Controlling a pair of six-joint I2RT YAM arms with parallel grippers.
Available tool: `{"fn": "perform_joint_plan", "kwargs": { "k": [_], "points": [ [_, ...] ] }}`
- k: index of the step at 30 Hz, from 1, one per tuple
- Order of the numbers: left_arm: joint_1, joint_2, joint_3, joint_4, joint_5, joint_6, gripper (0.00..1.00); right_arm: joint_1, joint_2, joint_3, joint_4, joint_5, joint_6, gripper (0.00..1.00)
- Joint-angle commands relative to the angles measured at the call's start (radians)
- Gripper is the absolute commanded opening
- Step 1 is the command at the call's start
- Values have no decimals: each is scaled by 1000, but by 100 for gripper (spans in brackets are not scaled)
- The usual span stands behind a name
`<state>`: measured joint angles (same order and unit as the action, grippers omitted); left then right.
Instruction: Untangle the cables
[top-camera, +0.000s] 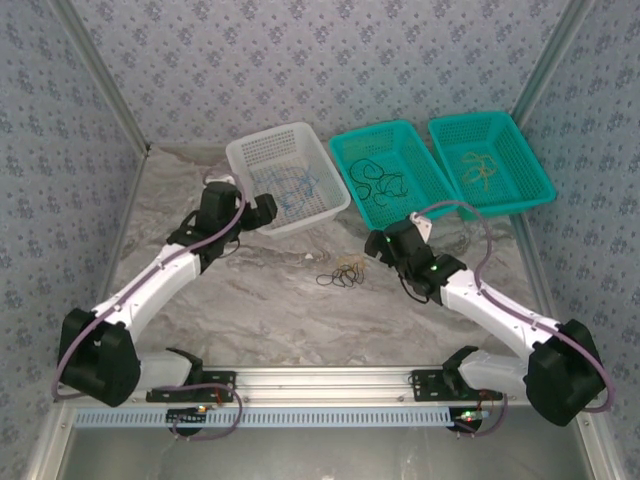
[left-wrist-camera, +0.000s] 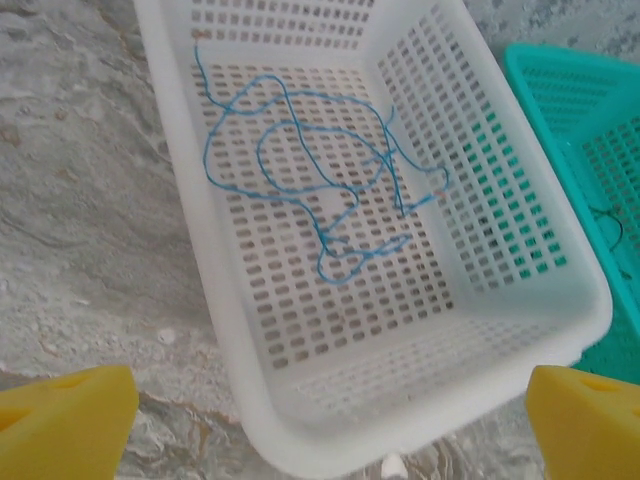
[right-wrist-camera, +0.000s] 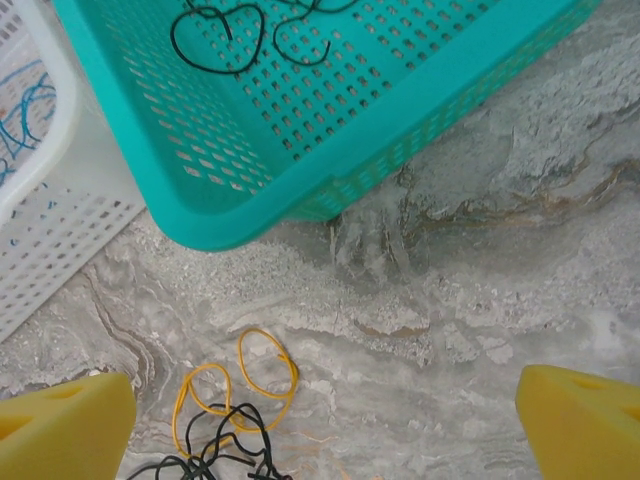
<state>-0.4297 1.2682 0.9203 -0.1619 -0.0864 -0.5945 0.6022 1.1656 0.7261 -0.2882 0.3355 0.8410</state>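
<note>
A small tangle of yellow and black cables (top-camera: 345, 272) lies on the marble table between the arms. In the right wrist view the black cable loops over the yellow cable at the lower left. My right gripper (right-wrist-camera: 320, 425) hangs open above bare table just right of that tangle, holding nothing. A blue cable (left-wrist-camera: 320, 180) lies curled in the white basket (left-wrist-camera: 240, 330). My left gripper (left-wrist-camera: 325, 430) is open over that basket's near rim, with nothing in it.
Behind the tangle stand the white basket (top-camera: 262, 148), a middle teal basket (top-camera: 352, 205) with black cables (top-camera: 380, 180), and a right teal basket (top-camera: 535, 190) with yellow cables (top-camera: 480, 168). Patterned walls close in the table on three sides.
</note>
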Motion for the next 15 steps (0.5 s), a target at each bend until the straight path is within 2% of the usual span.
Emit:
{"fn": "perform_joint_plan", "kwargs": {
  "k": [1, 5, 10, 15],
  "points": [
    [-67, -41, 11, 36, -12, 49, 99, 12, 15, -27, -3, -14, 45, 100],
    [-139, -43, 21, 42, -50, 107, 99, 34, 29, -50, 59, -29, 65, 100],
    [-202, -34, -55, 161, -81, 39, 99, 73, 62, -32, 60, -6, 90, 100],
    [-249, 51, -21, 108, -61, 24, 99, 132, 103, -28, 70, 29, 143, 99]
  ]
}}
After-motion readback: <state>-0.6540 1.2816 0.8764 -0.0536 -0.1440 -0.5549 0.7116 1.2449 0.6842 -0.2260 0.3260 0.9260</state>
